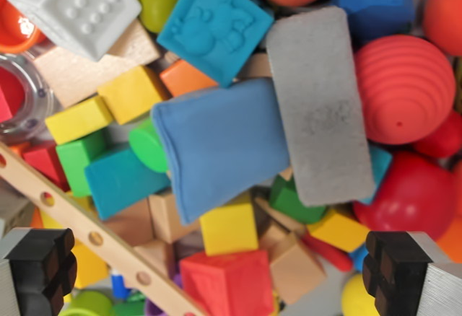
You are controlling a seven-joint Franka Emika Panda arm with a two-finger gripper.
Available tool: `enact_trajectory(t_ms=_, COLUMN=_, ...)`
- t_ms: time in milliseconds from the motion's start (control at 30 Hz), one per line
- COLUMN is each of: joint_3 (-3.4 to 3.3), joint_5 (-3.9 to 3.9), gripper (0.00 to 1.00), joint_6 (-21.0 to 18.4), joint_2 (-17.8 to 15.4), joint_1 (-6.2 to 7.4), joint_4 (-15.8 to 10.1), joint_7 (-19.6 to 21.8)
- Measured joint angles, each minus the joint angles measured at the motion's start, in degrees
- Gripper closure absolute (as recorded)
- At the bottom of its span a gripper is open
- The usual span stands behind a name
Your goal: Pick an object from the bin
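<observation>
Gripper (pixel 231 273) poised above a toy-filled bin
Fingers (pixel 40 262) spread wide, gripping nothing; blue beanbag (pixel 216 143) lies just ahead between them, touching a grey foam block (pixel 317 103); red cube (pixel 231 281) sits between the fingertips.

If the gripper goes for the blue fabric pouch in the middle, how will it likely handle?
The blue pouch looks soft: rounded edges and slight creases suggest it would sag rather than stay stiff. Its cloth surface probably grips well. The grey block seems to overlap its right edge, so lifting may drag that along.
</observation>
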Motion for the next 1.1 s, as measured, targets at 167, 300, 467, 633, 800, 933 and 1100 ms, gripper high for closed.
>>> enact_trajectory(t_ms=167, joint_3=0.53, joint_5=0.0, gripper=0.0, joint_6=2.06, joint_2=1.54, joint_1=0.3, joint_4=-0.77, joint_7=-1.62)
enact_trajectory(t_ms=300, joint_3=0.93, joint_5=-0.02, gripper=0.0, joint_6=3.91, joint_2=3.03, joint_1=0.66, joint_4=-1.47, joint_7=-3.1)
enact_trajectory(t_ms=467, joint_3=1.36, joint_5=-0.14, gripper=0.0, joint_6=5.9, joint_2=4.83, joint_1=1.03, joint_4=-1.91, joint_7=-4.73)
enact_trajectory(t_ms=633, joint_3=1.47, joint_5=-0.28, gripper=0.0, joint_6=7.98, joint_2=6.51, joint_1=1.3, joint_4=-2.33, joint_7=-5.17)
enact_trajectory(t_ms=800, joint_3=1.38, joint_5=-0.53, gripper=0.0, joint_6=10.5, joint_2=9.0, joint_1=1.3, joint_4=-2.5, joint_7=-5.17)
enact_trajectory(t_ms=933, joint_3=1.29, joint_5=-0.69, gripper=0.0, joint_6=12.51, joint_2=10.97, joint_1=1.32, joint_4=-2.56, joint_7=-5.15)
enact_trajectory(t_ms=1100, joint_3=1.17, joint_5=-0.89, gripper=0.0, joint_6=14.49, joint_2=12.9, joint_1=1.41, joint_4=-2.56, joint_7=-5.05)
